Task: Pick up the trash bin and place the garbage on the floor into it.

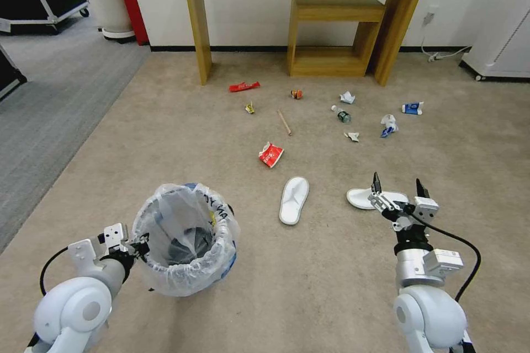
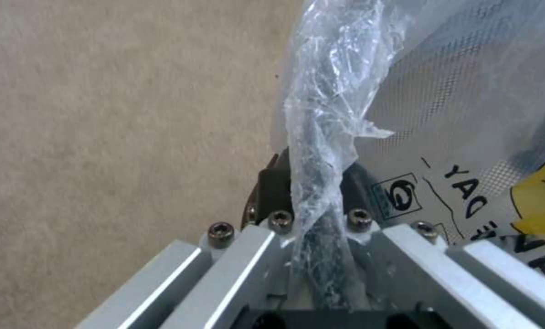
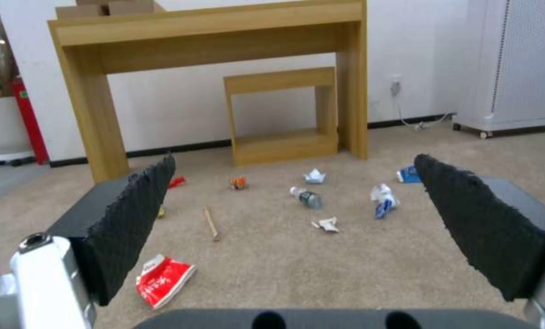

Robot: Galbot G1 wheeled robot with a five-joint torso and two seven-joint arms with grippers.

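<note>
Floor (image 1: 165, 121): tan carpet; litter scattered mid-floor toward the wooden desk.
Trash bin (image 1: 185, 240): near edge, rim pinched by left tool (image 2: 315, 214); thin liner may slip.
Right tool (image 1: 400, 187): jaws apart, empty, above slipper.

Trash bin (image 1: 185, 242) near left, garbage (image 1: 271, 154) scattered ahead before the wooden table (image 1: 199, 27)

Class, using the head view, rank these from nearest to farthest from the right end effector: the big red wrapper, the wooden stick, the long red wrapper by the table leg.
Measured from the right end effector, open above the carpet:
1. Big red wrapper, to its left, closest to the slippers.
2. Wooden stick, beyond that wrapper.
3. Long red wrapper, farthest, near the table leg.
</note>
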